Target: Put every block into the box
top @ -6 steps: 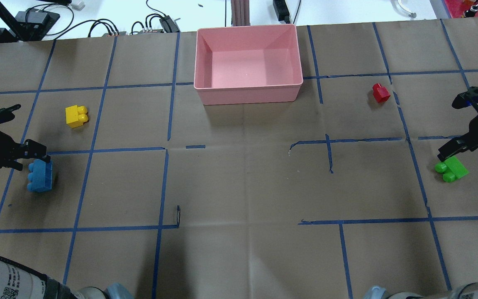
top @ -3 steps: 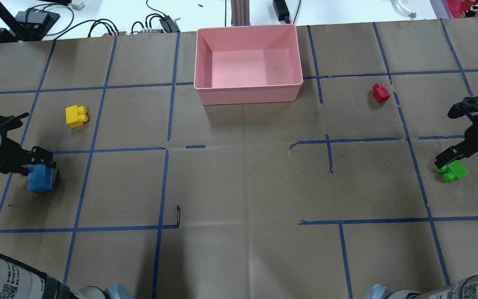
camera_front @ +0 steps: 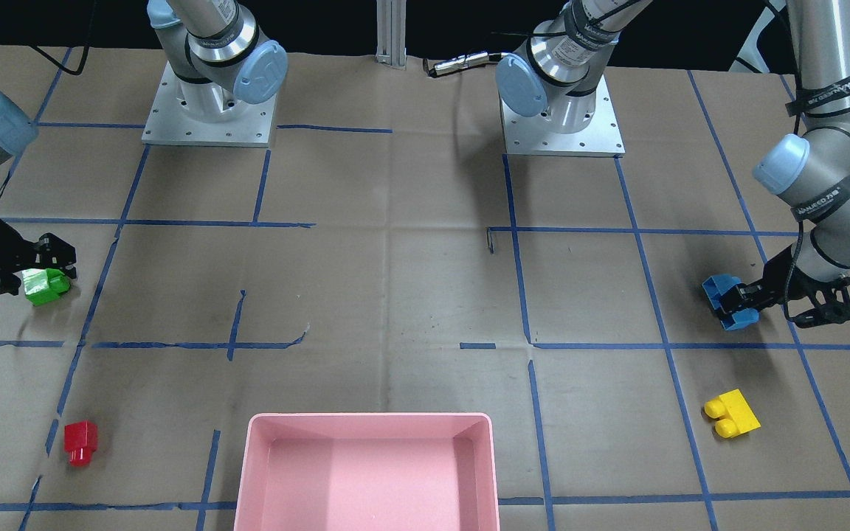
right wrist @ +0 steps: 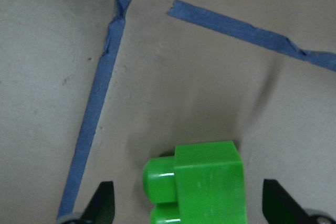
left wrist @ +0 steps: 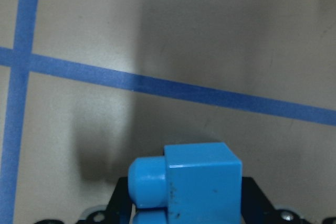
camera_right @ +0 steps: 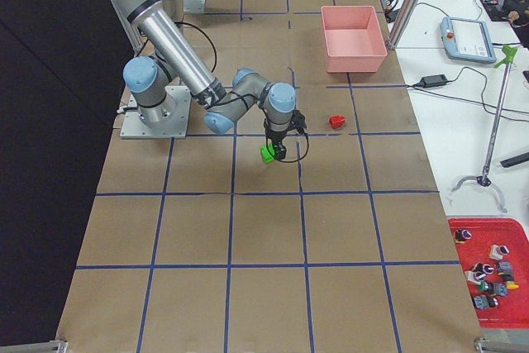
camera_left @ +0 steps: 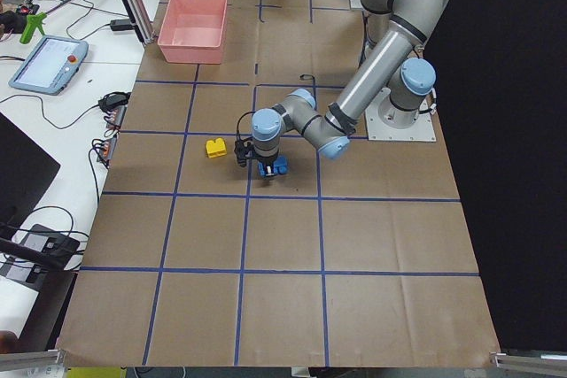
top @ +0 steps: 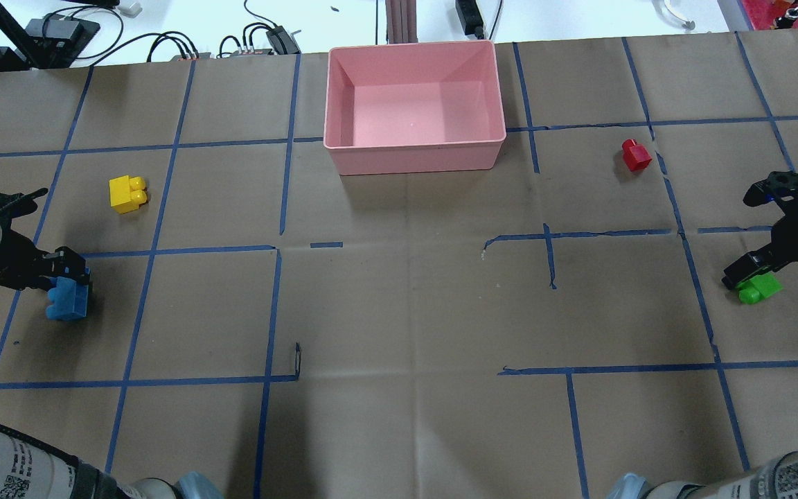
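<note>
On the papered table [top: 399, 312]: four bricks lie spread out and the box is empty, so I judge the task barely begun; each arm works the brick nearest its own side.
Left arm [camera_left: 390, 33]: stretched far out and low, wrist bent so the tool points steeply down at the tabletop.
Right arm [camera_right: 173, 47]: the same low, reaching pose at the opposite end, wrist turned down over its brick.
Box [top: 413, 149]: at the middle of the far edge, between the two arms, well apart from every brick.
Left gripper [top: 66, 272]: down on the light blue brick [top: 66, 303]; in the wrist view the dark fingers sit on both sides, still closing and not yet gripping the brick, which seems not yet lifted.
Right gripper [top: 745, 269]: spread wide, one finger [right wrist: 102, 203] either side of the green brick [right wrist: 202, 187] with clear gaps, placed to pinch but not gripping.
Yellow brick [top: 127, 194]: lying free near the left gripper, toward the box.
Red brick [top: 636, 154]: the smallest, lying free between the box and the right gripper.
</note>
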Robot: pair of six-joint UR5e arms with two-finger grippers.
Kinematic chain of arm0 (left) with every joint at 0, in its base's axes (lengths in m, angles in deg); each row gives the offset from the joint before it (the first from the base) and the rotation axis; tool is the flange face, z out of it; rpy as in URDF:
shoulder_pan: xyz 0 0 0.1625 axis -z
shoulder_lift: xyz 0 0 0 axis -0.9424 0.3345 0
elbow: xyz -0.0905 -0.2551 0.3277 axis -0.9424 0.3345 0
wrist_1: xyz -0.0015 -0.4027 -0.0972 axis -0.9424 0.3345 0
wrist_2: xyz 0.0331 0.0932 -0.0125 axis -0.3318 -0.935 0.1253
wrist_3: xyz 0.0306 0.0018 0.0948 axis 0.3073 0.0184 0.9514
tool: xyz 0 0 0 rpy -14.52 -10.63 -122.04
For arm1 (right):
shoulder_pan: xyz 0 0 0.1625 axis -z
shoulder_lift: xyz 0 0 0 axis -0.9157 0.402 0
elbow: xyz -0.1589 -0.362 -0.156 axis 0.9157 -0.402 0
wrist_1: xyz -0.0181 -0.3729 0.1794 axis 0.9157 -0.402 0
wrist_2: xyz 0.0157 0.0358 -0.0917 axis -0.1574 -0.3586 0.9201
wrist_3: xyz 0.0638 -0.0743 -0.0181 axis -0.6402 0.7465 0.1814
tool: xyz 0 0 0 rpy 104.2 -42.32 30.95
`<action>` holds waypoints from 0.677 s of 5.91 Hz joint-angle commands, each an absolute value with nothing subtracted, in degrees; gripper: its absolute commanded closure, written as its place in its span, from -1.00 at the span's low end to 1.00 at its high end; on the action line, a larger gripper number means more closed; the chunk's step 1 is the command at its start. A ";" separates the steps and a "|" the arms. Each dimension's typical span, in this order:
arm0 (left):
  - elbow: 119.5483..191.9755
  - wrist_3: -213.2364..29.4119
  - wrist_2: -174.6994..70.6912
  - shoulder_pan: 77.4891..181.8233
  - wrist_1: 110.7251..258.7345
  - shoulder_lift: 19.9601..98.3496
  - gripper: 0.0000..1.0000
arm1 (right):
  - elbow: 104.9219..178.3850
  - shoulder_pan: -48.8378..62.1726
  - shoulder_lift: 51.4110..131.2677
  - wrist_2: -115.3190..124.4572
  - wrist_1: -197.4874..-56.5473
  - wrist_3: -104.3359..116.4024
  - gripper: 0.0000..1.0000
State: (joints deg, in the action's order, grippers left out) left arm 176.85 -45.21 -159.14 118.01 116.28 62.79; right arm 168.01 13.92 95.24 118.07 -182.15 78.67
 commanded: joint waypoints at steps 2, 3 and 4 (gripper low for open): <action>175.63 -45.28 -159.06 119.14 116.61 61.19 0.49 | 169.42 14.27 95.18 118.64 -183.07 80.36 -0.98; 173.62 -45.45 -159.14 122.55 117.31 58.31 0.59 | 169.42 14.70 95.18 118.73 -183.07 80.54 -0.98; 169.16 -45.89 -159.06 127.10 122.45 55.24 0.62 | 169.42 14.71 95.27 118.82 -183.16 80.89 -0.86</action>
State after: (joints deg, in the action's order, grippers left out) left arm 172.68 -45.55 -159.10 123.22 118.82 58.02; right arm 169.38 14.60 95.20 118.72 -183.09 80.55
